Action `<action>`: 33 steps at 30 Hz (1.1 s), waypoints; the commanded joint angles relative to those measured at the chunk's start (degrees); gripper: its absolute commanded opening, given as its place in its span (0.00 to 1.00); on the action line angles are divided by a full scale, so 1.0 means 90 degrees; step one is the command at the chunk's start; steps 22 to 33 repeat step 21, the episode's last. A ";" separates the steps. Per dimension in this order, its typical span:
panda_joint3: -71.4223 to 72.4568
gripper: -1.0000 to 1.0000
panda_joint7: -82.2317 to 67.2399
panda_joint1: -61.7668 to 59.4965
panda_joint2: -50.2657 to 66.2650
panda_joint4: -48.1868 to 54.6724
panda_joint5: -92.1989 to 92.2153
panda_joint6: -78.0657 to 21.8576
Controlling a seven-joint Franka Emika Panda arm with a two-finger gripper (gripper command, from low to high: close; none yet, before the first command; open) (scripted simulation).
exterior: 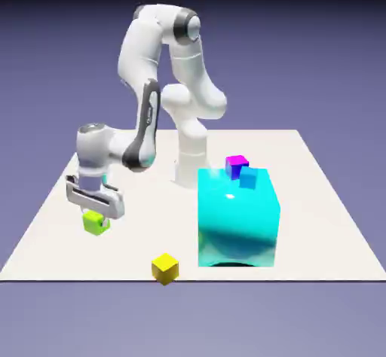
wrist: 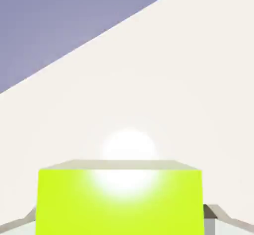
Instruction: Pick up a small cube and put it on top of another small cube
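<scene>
A lime-green small cube (exterior: 96, 224) sits between the fingers of my gripper (exterior: 95, 217) at the exterior view's left, low over the white table (exterior: 45, 235). In the hand view this lime-green cube (wrist: 120, 199) fills the bottom of the picture, and a grey fingertip (wrist: 214, 218) presses against its right side. The gripper (wrist: 121, 225) is shut on it. I cannot tell whether the cube rests on the table or hangs just above it. A yellow small cube (exterior: 164, 267) lies near the table's front edge, apart from the gripper.
A large glossy cyan block (exterior: 238, 216) stands right of the middle. A small magenta-topped cube (exterior: 236, 163) and a small blue cube (exterior: 248, 178) show at its far top edge. The table's edge (wrist: 94, 35) crosses the hand view diagonally.
</scene>
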 commanded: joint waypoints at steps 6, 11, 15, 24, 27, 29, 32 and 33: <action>0.0539 0.00 0.1660 0.0660 -0.0157 0.0236 -0.0796 -0.0392; 0.0979 0.00 0.3013 0.1197 -0.0285 0.0428 -0.1445 -0.0711; 0.0807 0.00 0.3165 0.1314 0.0407 0.0559 -0.1635 -0.0152; 0.0747 1.00 0.3218 0.1354 0.0647 0.0604 -0.1701 0.0042; 0.0747 1.00 0.3218 0.1354 0.0647 0.0604 -0.1701 0.0042; 0.0747 1.00 0.3218 0.1354 0.0647 0.0604 -0.1701 0.0042; 0.0747 1.00 0.3218 0.1354 0.0647 0.0604 -0.1701 0.0042; 0.0747 1.00 0.3218 0.1354 0.0647 0.0604 -0.1701 0.0042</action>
